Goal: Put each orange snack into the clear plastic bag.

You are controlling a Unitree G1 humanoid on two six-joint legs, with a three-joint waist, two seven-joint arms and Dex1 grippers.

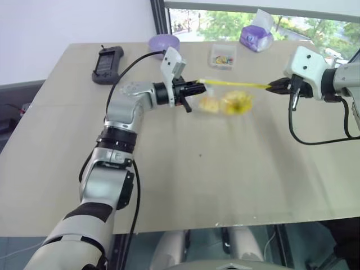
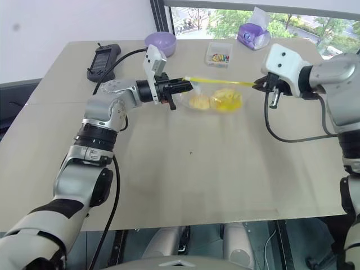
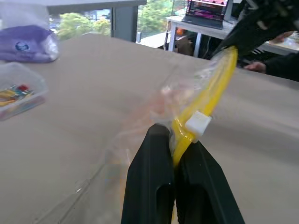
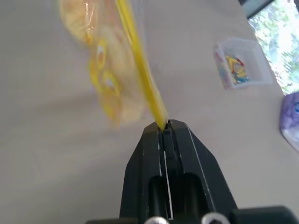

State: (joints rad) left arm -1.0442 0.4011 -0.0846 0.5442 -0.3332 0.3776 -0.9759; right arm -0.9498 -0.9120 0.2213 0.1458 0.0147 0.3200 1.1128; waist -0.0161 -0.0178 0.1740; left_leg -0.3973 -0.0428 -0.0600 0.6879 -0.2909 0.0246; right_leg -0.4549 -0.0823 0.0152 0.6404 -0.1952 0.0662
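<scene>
Pinched tight on one end of the yellow seal strip: left claw. Right claw clamped on the other end. Clear plastic bag stretched taut above tabletop, toward the far edge, both orange snacks inside, probably to seal it.

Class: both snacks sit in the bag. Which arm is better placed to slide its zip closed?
Probably left: its end effector grips the seal strip right beside the white slider, while the right end effector anchors the far end.
</scene>
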